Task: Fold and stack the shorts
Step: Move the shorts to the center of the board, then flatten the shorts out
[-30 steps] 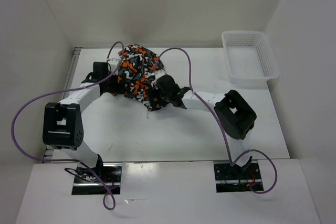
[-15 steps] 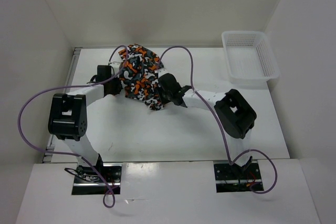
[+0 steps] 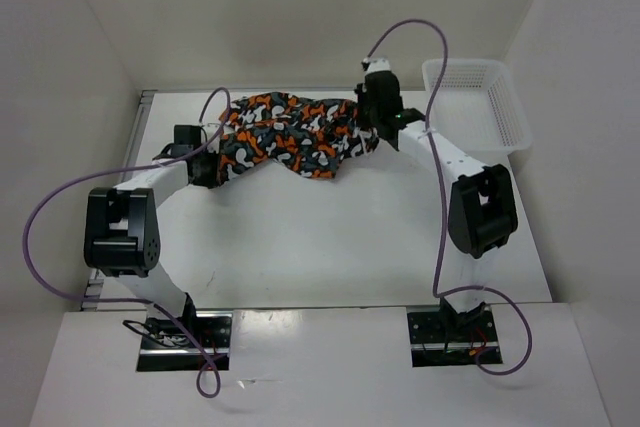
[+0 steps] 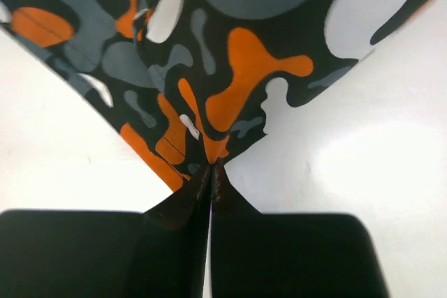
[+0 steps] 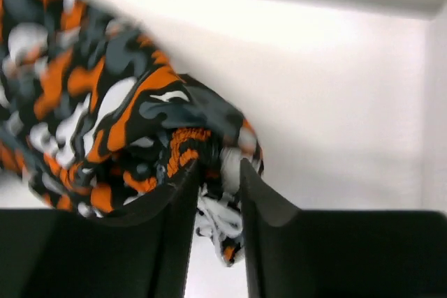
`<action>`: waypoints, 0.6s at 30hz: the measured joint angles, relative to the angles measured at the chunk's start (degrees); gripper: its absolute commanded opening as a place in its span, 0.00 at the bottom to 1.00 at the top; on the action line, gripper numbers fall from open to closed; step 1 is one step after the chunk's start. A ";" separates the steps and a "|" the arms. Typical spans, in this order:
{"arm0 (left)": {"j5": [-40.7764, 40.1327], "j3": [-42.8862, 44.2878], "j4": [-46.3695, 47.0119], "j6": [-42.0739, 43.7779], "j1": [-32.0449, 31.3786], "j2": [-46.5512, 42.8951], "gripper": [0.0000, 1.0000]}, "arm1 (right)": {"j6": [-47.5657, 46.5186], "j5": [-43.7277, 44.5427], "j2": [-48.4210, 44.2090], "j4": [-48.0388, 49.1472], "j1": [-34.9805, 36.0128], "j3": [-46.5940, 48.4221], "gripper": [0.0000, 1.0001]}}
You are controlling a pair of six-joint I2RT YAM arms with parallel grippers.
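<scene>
Your white plastic mesh basket [image 3: 500, 133] sat at the table's 1 o'clock corner, and the top view showed only its own mesh floor inside. The soft camouflage-print shorts in orange, black, grey and white [image 3: 295, 137] lay wholly outside it, on its 9 o'clock side. You had them drawn out as a long band across the far part of the white table [image 3: 330, 237], running from about 10 o'clock to 12 o'clock between your two arms. Your left gripper [image 4: 211, 176] was pinched tight on a pointed corner of the cloth, its fingers pressed together with the fabric fanning away from the tips toward 12 o'clock in the wrist view. Your right gripper [image 5: 218, 172] held the other end, near the basket but apart from it. Its fingers stood narrowly apart with a bunched wad of cloth clamped between them, and most of the cloth spread toward 9 o'clock. Whether the sagging middle touched the table could not be told.
</scene>
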 measured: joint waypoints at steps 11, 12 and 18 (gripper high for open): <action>6.14 1.86 -13.22 0.04 0.44 -6.03 0.64 | 2.95 -1.27 -3.13 -1.18 -5.14 2.23 0.73; 6.62 2.78 -13.64 0.13 0.83 -6.03 0.66 | 3.76 -1.42 -4.28 -1.55 -4.26 0.31 0.73; 8.13 6.84 -10.91 0.02 4.98 -6.01 0.77 | 11.85 -5.81 -8.37 -1.31 2.45 -11.39 0.73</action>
